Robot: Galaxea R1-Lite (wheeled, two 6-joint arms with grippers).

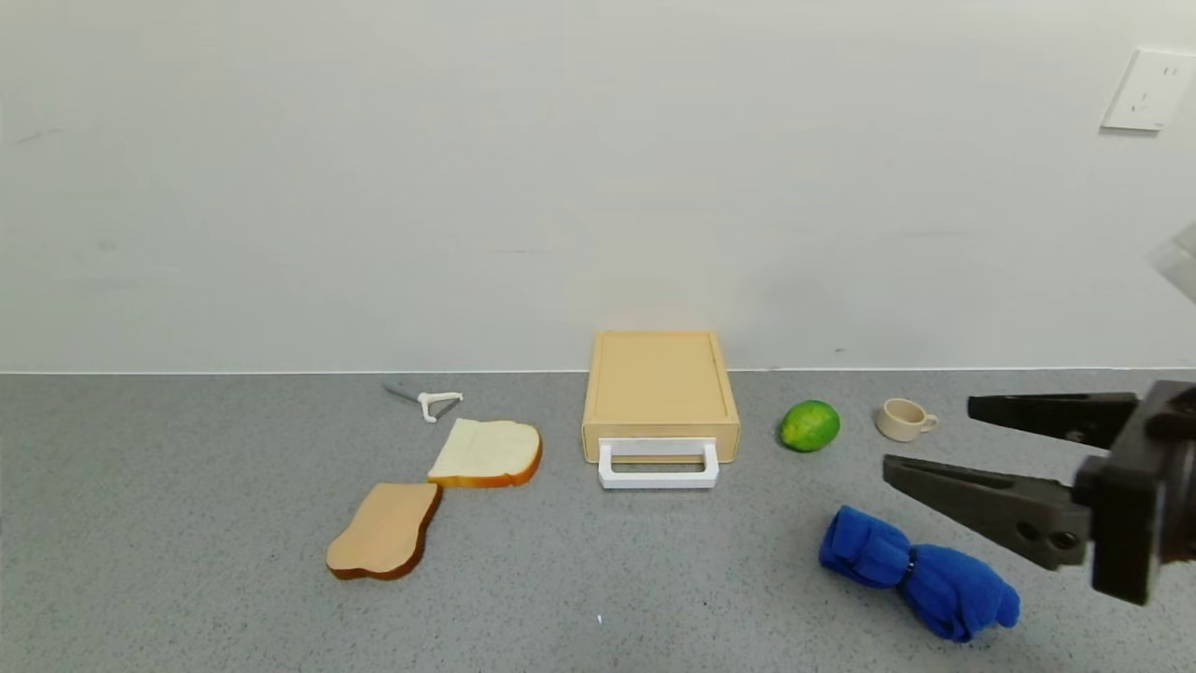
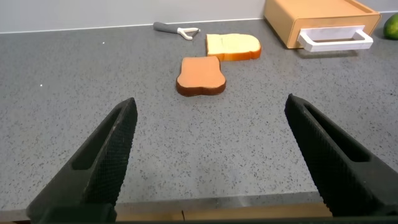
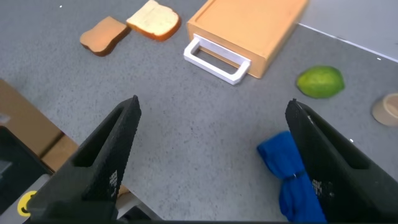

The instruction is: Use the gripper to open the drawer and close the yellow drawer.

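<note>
1. One pale yellow-tan plastic drawer box (image 1: 661, 388) sits on the grey speckled countertop (image 1: 187, 561), its back against the white wall (image 1: 467, 187), about midway across the scene.
2. The drawer is pushed in, its front flush with the box; one white rectangular loop handle (image 1: 659, 465) juts from the front toward the near edge, lying low over the counter.
3. Two slices of bread lie left of the box: a pale slice with a brown crust (image 1: 488, 452) just beside it, and a tan-brown slice (image 1: 385, 531) nearer and further left, the two almost touching at a corner.
4. One white-headed peeler with a grey handle (image 1: 428, 401) lies just behind the bread, near the wall.
5. Right of the box are one green lime (image 1: 809, 425), then one small beige cup (image 1: 904, 419).
6. One rolled blue cloth (image 1: 918, 572) lies near right.
7. The black two-fingered right gripper (image 1: 934, 437) hangs above the cloth, fingers spread wide, holding nothing, well apart from the handle.
8. The black left gripper (image 2: 211, 155) shows only in its own wrist view, hovering over bare counter near left, fingers wide apart and empty.
</note>
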